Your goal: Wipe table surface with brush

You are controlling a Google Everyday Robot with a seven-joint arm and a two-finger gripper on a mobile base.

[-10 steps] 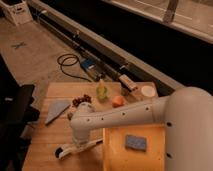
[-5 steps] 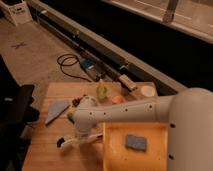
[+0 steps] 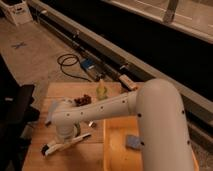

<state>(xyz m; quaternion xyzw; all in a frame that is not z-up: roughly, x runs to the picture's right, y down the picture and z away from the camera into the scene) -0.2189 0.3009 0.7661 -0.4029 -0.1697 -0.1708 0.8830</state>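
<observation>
The slim pale stick-like part of the arm's hand is over the light-brown wooden plank bench (image 3: 50, 162), just left of the yellow-orange tray-like panel (image 3: 117, 156). The white arm's pincer (image 3: 65, 134) sits directly over the bench, also left of that panel; whether it is spread or pinching cannot be told. A blue rectangular sponge (image 3: 132, 142) rests on the panel.

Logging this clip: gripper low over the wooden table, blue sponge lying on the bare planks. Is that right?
Not quite. The camera view shows the blue sponge on the yellow-orange tray, not on bare planks. The rest holds: the gripper is low over the table surface.
</observation>
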